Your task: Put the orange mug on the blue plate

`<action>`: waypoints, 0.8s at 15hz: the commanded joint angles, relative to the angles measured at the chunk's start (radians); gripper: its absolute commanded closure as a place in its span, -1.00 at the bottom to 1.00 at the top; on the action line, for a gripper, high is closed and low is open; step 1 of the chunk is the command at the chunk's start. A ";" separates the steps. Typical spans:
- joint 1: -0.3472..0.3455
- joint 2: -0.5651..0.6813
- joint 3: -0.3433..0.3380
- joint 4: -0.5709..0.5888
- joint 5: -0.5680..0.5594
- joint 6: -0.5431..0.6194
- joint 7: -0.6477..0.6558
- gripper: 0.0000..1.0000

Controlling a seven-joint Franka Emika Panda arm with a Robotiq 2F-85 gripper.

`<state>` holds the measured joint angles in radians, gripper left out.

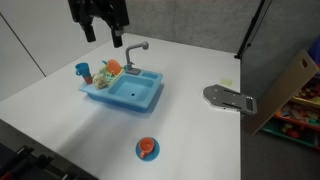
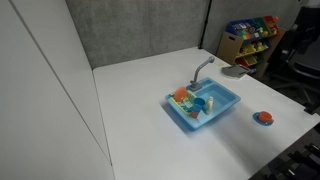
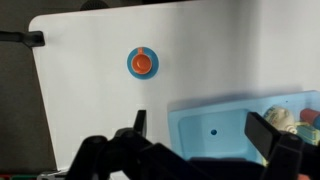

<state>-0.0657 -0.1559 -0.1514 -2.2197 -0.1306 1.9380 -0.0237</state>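
Note:
The orange mug [image 1: 148, 147] stands on the blue plate [image 1: 140, 154] near the table's front edge; both show in the other exterior view too, mug [image 2: 264, 116] on plate [image 2: 263, 121], and from above in the wrist view, mug [image 3: 142, 62] on plate [image 3: 131, 64]. My gripper [image 1: 104, 36] hangs high above the back of the table, over the toy sink, open and empty. In the wrist view its two fingers [image 3: 200, 128] stand wide apart with nothing between them.
A light blue toy sink [image 1: 128, 92] with a grey tap [image 1: 136, 50] holds a small blue cup [image 1: 83, 71] and an orange-and-green item [image 1: 108, 70]. A grey metal piece [image 1: 230, 98] lies near the table's edge. A toy shelf [image 2: 250, 35] stands beside the table.

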 commanded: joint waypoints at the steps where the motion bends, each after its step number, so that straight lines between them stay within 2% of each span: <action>1: -0.012 -0.118 0.022 -0.024 -0.002 -0.089 -0.049 -1.00; 12: -0.011 -0.317 0.052 -0.054 -0.005 -0.223 -0.034 -1.00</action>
<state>-0.0656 -0.4219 -0.1084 -2.2556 -0.1306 1.7421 -0.0546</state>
